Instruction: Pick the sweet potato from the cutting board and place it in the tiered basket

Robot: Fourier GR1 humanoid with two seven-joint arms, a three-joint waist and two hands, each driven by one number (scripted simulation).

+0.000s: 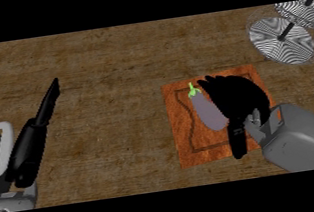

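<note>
Progress is early: the vegetable [207,109], purple with a green stem and more like an eggplant than a sweet potato, lies on the board [185,142], well apart from the basket [292,36] at 2 o'clock. Grasp, lift, carry and placing are all left to do. Its long axis runs 11 to 5 o'clock, stem at 11. Right hand [242,97] arches against its 3 o'clock side, fingers seemingly spread, not closed round it. Left hand [38,132] rests open at 9 o'clock.

Right hand [239,97] over board [188,146]; vegetable [208,111] alongside.
</note>
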